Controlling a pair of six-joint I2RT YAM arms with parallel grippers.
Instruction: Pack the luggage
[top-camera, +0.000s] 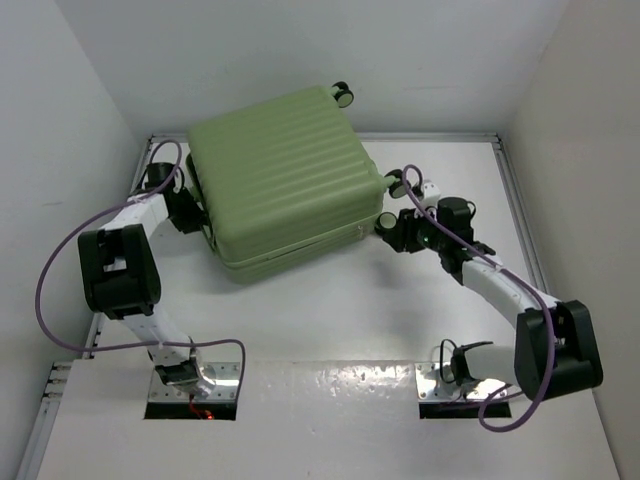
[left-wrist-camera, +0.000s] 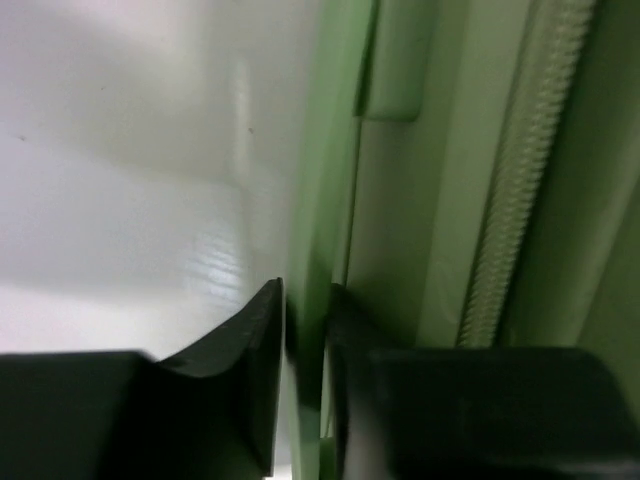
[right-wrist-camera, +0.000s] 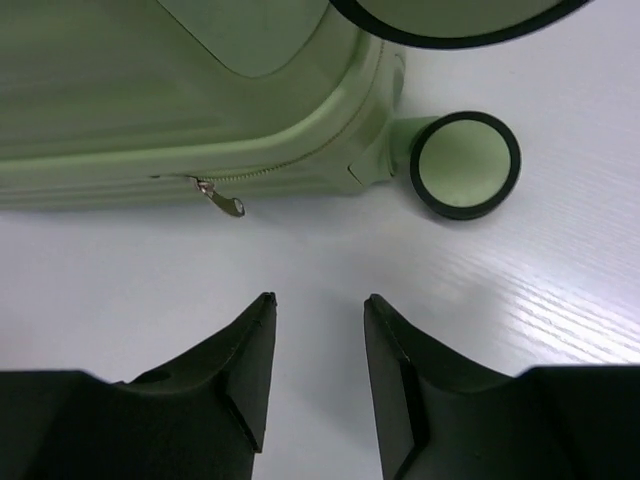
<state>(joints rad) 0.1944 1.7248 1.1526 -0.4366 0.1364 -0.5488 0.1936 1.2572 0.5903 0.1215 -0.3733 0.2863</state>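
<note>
Closed green suitcase (top-camera: 285, 180) lies at the tabletop's (top-camera: 330, 310) far left. The left fingers (left-wrist-camera: 250, 390) pinch its edge; the right fingers (right-wrist-camera: 235, 370) are open, empty, near the zipper pull (right-wrist-camera: 222, 198). Likely zipping: next, grip that pull.

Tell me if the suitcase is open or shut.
Shut: the suitcase lies flat, shell halves together, no lining showing. The zipper pull sits on the seam; whether fully zipped, cannot tell.

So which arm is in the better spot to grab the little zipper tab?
Right, probably. The right claw is open and empty, with the zipper tab just ahead of it. The left claw is busy straddling an edge of the suitcase on its other side.
</note>
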